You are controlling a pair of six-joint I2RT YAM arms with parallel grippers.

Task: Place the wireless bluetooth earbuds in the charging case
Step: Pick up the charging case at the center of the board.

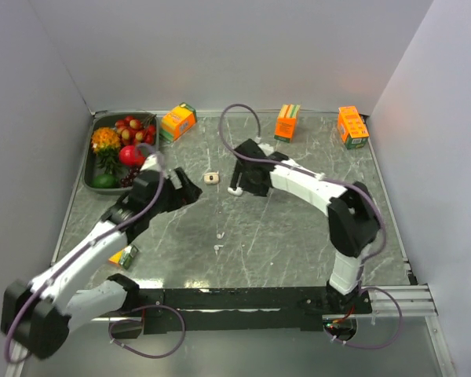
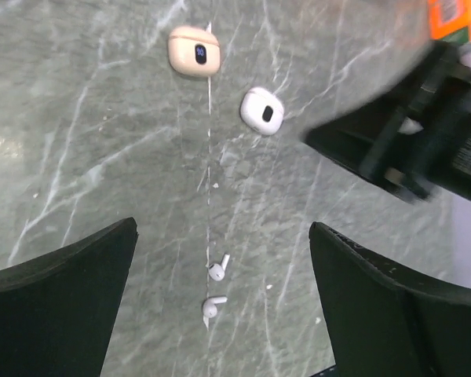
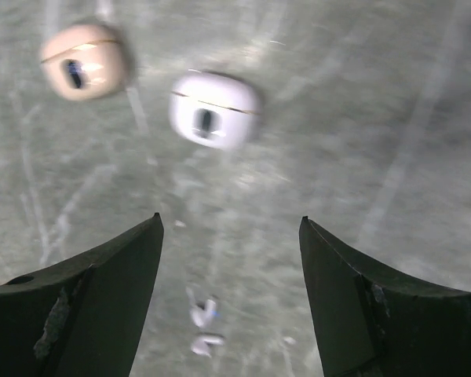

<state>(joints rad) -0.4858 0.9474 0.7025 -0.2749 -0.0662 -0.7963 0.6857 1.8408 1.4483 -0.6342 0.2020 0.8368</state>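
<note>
left end effector [image 2: 222, 232] spread | right end effector [image 3: 229, 226] spread | earbuds [image 2: 217, 271] loose on desk [image 2: 94, 157] | centre over one, pinch low

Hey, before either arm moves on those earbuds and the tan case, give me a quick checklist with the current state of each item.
1. Left end effector open and empty: ok.
2. Right end effector open and empty: ok.
3. Earbuds located: ok, two lie loose, apart from both cases.
4. Charging case lid open to receive them: not ok, it looks shut.
5. Charging case clear of the white case: ok, side by side, not touching.
6. Right wrist view sharp: not ok, blurred.
</note>
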